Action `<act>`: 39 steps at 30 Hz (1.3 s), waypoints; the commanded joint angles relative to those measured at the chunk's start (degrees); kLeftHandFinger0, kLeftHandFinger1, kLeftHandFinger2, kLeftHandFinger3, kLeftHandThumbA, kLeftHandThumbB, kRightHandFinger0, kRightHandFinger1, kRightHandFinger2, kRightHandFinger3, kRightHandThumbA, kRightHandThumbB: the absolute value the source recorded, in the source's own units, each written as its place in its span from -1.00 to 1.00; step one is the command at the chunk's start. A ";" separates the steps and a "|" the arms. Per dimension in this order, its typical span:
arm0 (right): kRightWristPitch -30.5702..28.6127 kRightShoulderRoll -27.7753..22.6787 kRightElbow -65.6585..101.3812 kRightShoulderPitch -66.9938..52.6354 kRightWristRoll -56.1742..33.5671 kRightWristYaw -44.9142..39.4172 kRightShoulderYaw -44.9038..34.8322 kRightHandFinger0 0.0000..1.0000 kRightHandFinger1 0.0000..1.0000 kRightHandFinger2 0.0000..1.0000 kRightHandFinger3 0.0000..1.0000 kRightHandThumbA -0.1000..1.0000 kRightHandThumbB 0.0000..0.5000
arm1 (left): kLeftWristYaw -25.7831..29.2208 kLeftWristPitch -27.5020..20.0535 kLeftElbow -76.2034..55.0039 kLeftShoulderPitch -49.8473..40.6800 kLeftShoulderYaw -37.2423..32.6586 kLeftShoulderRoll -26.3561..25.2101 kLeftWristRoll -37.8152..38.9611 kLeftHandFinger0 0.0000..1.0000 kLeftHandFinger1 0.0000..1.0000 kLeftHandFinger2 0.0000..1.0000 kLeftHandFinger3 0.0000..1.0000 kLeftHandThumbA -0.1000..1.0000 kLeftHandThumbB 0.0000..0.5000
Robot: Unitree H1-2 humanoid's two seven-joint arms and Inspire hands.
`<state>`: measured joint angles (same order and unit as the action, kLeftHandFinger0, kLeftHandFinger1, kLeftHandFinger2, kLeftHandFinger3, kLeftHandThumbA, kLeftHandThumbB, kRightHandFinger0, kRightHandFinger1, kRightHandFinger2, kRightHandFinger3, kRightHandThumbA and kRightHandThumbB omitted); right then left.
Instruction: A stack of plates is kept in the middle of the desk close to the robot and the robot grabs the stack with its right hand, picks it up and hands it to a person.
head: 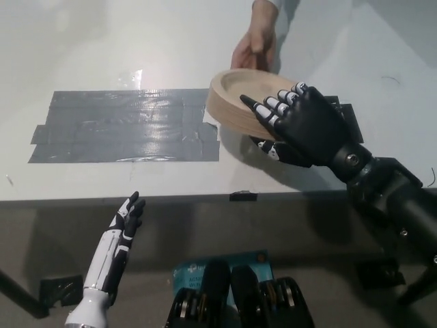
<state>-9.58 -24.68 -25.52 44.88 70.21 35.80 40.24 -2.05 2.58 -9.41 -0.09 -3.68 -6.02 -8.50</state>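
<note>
A tan stack of plates (235,99) hangs tilted above the white desk (136,41), its shadow on the surface below. My black right hand (297,123) is shut on the stack's near right rim, fingers over the top. A person's hand (255,46) reaches in from the far side and touches the stack's far rim. My white left hand (117,239) rests below the desk's front edge at the lower left, fingers apart and holding nothing.
A wide patch of grey tape (123,126) covers the desk left of the stack. Black tape (345,116) lies under my right hand. The desk's front edge (171,198) runs across the middle.
</note>
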 commanded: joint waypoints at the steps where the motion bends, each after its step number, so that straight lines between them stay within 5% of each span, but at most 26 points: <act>1: -0.28 0.82 -1.44 5.76 1.13 2.31 -1.63 -1.00 -1.00 -1.00 -0.58 -1.00 0.37 | -0.94 -1.30 -1.92 -0.32 -0.75 -0.62 -0.38 1.00 1.00 1.00 1.00 1.00 -1.00; 4: 0.05 2.00 -4.71 8.31 1.81 3.03 -1.44 -1.00 -1.00 -0.87 -0.42 -1.00 0.37 | -0.57 -1.42 -1.97 -0.54 -0.79 -0.57 -0.61 1.00 1.00 1.00 1.00 1.00 -1.00; 10: 0.63 4.13 -11.88 13.34 2.58 5.74 -0.99 -1.00 -1.00 -1.00 -0.29 -1.00 0.40 | -0.38 -1.15 -2.21 -0.22 -0.90 -0.37 -0.63 1.00 1.00 1.00 1.00 1.00 -1.00; 14: -0.63 5.53 -15.31 14.82 -0.18 3.95 -1.87 -1.00 -0.88 -0.89 -0.04 -1.00 0.33 | -0.65 -0.51 -2.45 -0.11 -1.14 -0.58 -0.80 1.00 1.00 1.00 1.00 1.00 -1.00; 15: -0.09 5.79 -14.83 14.49 -1.90 -0.18 -2.77 -0.22 0.12 0.25 0.66 -0.46 0.43 | -0.63 -0.61 -2.34 0.09 -1.18 -0.63 -0.84 1.00 1.00 1.00 1.00 1.00 -1.00; 16: 1.09 6.02 -13.72 13.91 -3.60 -5.38 -3.74 0.54 0.68 1.00 1.00 -0.06 0.66 | -0.63 -0.69 -2.25 0.31 -1.21 -0.70 -0.88 1.00 1.00 1.00 1.00 1.00 -1.00; 18: 3.30 6.21 -11.67 12.96 -4.91 -12.65 -4.71 1.00 1.00 1.00 1.00 0.27 0.99 | -0.52 -0.82 -2.18 0.58 -1.26 -0.80 -1.15 1.00 1.00 1.00 1.00 1.00 -1.00; 24: 5.17 6.63 -6.79 10.28 -8.51 -23.86 -6.69 1.00 1.00 1.00 1.00 0.42 1.00 | -0.60 -0.40 -2.39 0.62 -1.28 -0.82 -1.06 1.00 1.00 1.00 1.00 1.00 -1.00; 39: 4.79 1.30 17.78 1.48 -11.77 -33.22 -13.45 1.00 1.00 1.00 1.00 0.72 1.00 | -0.51 -0.45 -1.80 1.15 -1.30 -1.08 -1.29 1.00 1.00 1.00 1.00 1.00 -1.00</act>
<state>-6.80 -19.98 -18.70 46.84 63.21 10.29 31.41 -2.05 2.98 -9.50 -0.29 -4.98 -6.20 -8.87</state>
